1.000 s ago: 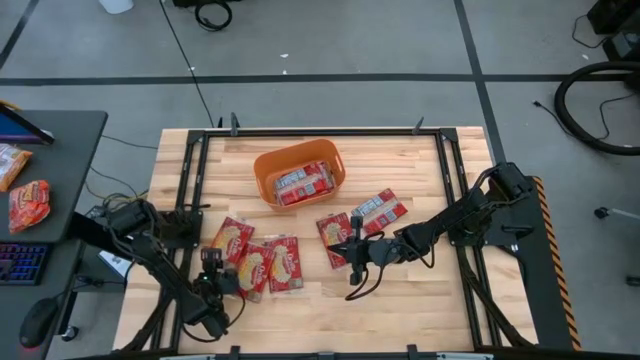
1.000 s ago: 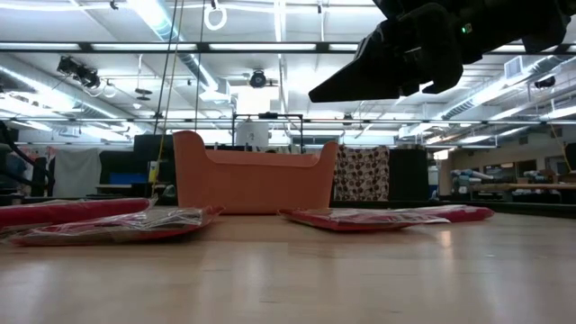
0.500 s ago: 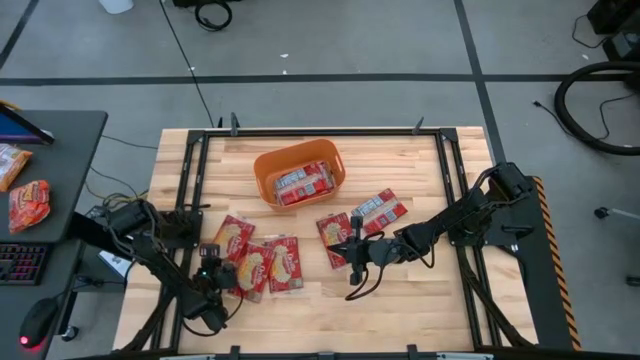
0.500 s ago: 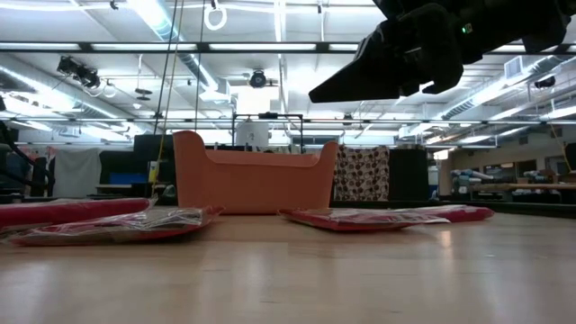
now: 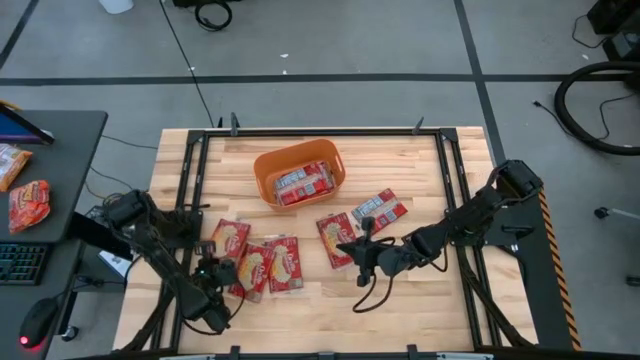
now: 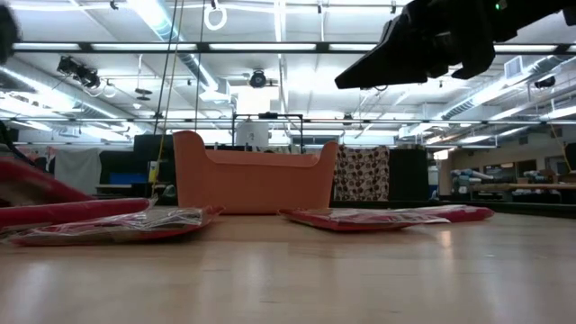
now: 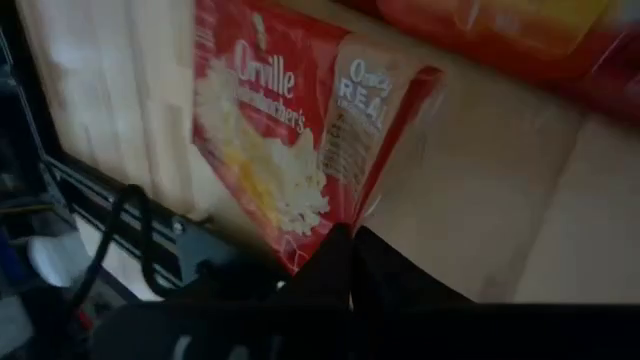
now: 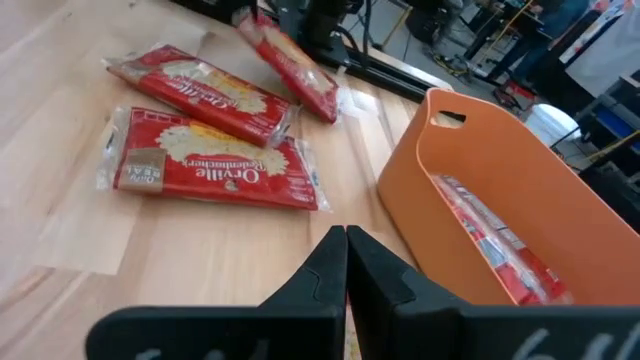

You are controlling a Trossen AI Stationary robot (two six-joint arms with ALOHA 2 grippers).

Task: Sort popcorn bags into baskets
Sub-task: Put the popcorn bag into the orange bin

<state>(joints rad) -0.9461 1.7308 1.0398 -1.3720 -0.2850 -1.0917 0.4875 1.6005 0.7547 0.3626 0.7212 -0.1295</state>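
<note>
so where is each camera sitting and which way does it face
High view: above the table, looking straight down; both arms, left gripper, right gripper.
Low view: table-top height, looking across at the basket; one arm overhead.
Left wrist view: close over a popcorn bag, own fingers shut on its edge.
Right wrist view: facing the basket and three bags, fingers shut.
Shared: the orange basket, in all but the left wrist view.

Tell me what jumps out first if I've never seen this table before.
The orange basket near the table's far edge, already holding popcorn bags, draws the eye first. Next come the red Orville popcorn bags scattered in two clusters in front of it. The left claw is pinching the edge of one bag in the left cluster, while the right claw hovers shut above the right cluster.
</note>
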